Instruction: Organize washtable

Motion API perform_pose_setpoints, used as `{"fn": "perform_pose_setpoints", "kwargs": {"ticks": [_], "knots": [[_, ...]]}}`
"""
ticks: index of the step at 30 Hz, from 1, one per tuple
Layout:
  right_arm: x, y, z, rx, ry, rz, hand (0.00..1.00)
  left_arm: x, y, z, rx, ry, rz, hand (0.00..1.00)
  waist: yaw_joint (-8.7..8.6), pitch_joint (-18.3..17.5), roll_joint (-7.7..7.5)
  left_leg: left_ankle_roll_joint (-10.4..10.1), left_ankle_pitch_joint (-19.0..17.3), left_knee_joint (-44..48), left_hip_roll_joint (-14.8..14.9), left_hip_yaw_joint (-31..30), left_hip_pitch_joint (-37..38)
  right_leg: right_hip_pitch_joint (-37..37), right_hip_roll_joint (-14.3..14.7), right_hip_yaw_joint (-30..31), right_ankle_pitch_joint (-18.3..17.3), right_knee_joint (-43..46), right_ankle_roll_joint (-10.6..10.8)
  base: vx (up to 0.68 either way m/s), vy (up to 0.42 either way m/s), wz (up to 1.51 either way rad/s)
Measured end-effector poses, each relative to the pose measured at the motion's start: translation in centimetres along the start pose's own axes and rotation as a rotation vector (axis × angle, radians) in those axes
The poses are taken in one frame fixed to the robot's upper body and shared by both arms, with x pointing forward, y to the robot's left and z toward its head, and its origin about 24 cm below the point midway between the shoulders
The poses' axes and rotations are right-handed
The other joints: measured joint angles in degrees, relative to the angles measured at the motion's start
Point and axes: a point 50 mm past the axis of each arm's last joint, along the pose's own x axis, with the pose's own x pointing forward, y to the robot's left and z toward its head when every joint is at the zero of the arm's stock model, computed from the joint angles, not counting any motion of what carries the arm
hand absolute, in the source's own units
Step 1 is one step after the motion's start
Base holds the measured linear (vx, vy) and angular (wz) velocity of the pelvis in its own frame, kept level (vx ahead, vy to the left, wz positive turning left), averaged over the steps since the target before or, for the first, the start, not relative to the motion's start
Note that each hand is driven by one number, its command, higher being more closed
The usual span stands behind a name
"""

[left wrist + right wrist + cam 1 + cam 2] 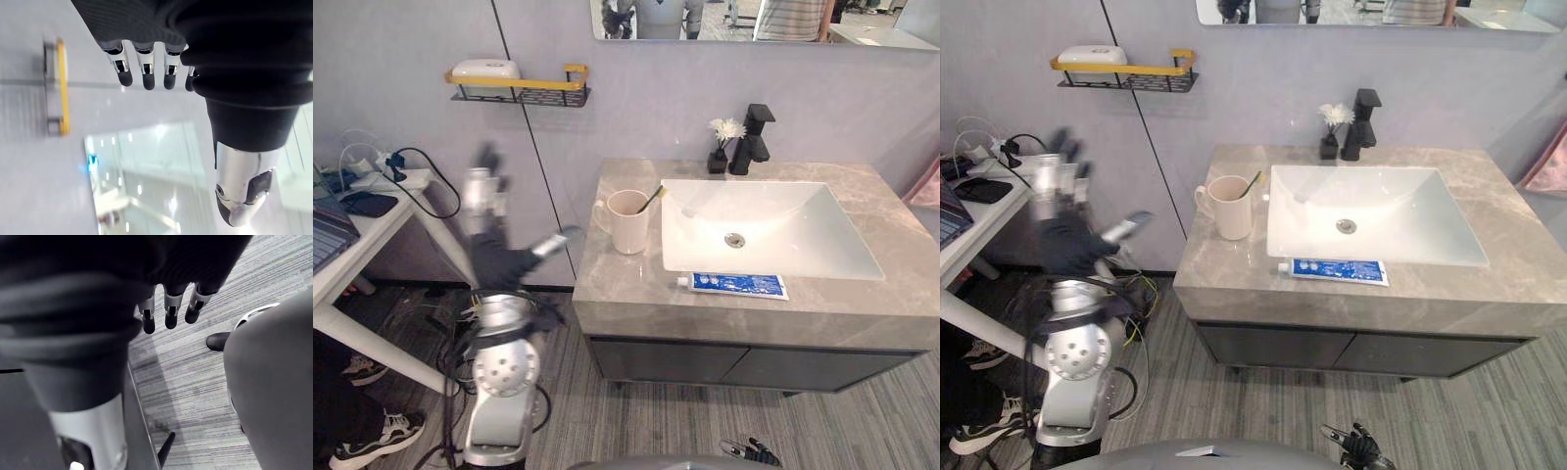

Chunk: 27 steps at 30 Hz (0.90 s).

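The right robot hand [169,313] hung low over the floor, fingers loosely straight and empty. The left robot hand [481,192], raised beside the tabletop [617,286], was spread wide and empty. A toothpaste tube [739,285] lay before the sink [803,211]. Left of the sink stood a mug [628,225] holding a toothbrush [652,199].

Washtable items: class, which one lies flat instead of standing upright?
The blue toothpaste tube, flat on the counter in front of the basin; the mug, the flower vase and the black tap all stand upright.
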Motion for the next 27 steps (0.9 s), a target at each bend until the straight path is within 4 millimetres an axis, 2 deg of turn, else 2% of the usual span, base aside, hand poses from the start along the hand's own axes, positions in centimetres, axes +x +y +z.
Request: {"fn": "perform_pose_setpoints", "kwargs": {"ticks": [2, 4, 9, 10, 13, 16, 20, 22, 24, 27], "knots": [[0.0, -0.1, 0.1, -0.012, -0.003, 0.012, 0.0, 0.3, -1.9, 0.8, 0.028, -0.073, -0.173, 0.0, -0.29, -0.3, 0.07, -0.01, 0.02, 0.33, 0.15, 1.0, -0.15, -0.67, 0.17, 1.17, 0.65, -0.24, 0.18, -0.02, 0.005, -0.23], [0.0, 0.0, 0.3, -0.02, -0.007, 0.02, 0.0, 0.7, -2.6, 0.9, 0.036, -0.104, -0.256, 0.0, -1.03, -0.49, 0.06, 0.0, 0.03, 0.48, 0.19, 1.54, -0.22, -0.71, 0.23, 1.54, 1.0, -0.69, 0.21, 0.0, 0.005, -0.17], [0.2, 0.5, 0.8, -0.066, -0.014, 0.053, 0.0, 2.3, -7.2, -0.3, 0.046, -0.145, -0.565, 0.0, -2.1, -0.69, -0.14, 0.01, 0.03, 0.92, 0.01, 1.98, -1.04, -1.36, 0.08, 2.01, 1.47, -0.7, 0.19, 0.01, 0.005, -0.04], [0.2, 0.7, 1.1, -0.084, -0.019, 0.064, 0.0, 2.6, -7.9, -0.8, 0.067, -0.135, -0.603, 0.0, -2.79, -0.68, -0.16, 0.02, 0.04, 1.13, -0.01, 1.98, -1.45, -1.69, 0.07, 2.02, 1.62, -0.73, 0.19, 0.0, 0.0, 0.0], [0.3, 0.8, 1.3, -0.091, -0.021, 0.069, 0.0, 3.1, -9.0, -2.0, 0.123, -0.096, -0.649, 0.0, -3.29, -0.68, -0.18, 0.02, 0.04, 1.31, -0.01, 1.97, -1.59, -1.79, 0.1, 2.21, 1.67, -0.78, 0.16, 0.0, 0.0, 0.0], [0.3, 0.8, 1.4, -0.097, -0.021, 0.07, 0.0, 3.3, -9.8, -3.4, 0.17, -0.054, -0.696, 0.0, -3.31, -0.65, -0.2, 0.02, 0.04, 0.94, -0.01, 2.02, -1.12, -1.12, 0.25, 1.96, 2.18, -1.73, -0.29, 0.0, 0.0, 0.0], [0.4, 1.3, 2.0, -0.13, -0.037, 0.085, 0.0, 2.9, -10.0, -6.9, 0.311, 0.079, -0.746, 0.0, -5.12, -0.61, -0.22, 0.13, 0.12, 0.35, -0.04, 2.12, -0.72, -0.81, 0.3, 1.86, 2.57, -2.35, -0.33, 0.0, 0.0, -0.01], [0.4, 1.3, 2.2, -0.149, -0.045, 0.087, 0.0, 2.5, -10.0, -7.9, 0.347, 0.118, -0.763, 0.0, -5.59, -0.42, -0.32, 0.18, 0.16, -0.1, -0.04, 2.24, -0.23, -0.8, 0.29, 1.9, 2.57, -2.62, -0.33, -0.01, 0.007, -0.05], [0.4, 1.5, 2.6, -0.161, -0.055, 0.092, 0.0, 2.6, -9.9, -8.5, 0.374, 0.144, -0.768, 0.0, -5.82, -0.15, -0.53, 0.19, 0.25, -0.67, -0.04, 2.36, 0.17, -0.76, 0.28, 1.94, 2.56, -2.73, -0.33, 0.0, 0.004, -0.02], [0.5, 1.6, 2.7, -0.169, -0.054, 0.096, 0.0, 3.8, -9.9, -9.1, 0.442, 0.138, -0.762, 0.0, -6.11, 0.29, -1.0, 0.2, 0.3, -0.95, -0.04, 2.49, 0.18, -0.76, 0.27, 1.95, 2.59, -2.76, -0.29, 0.01, -0.001, -0.01]]}}
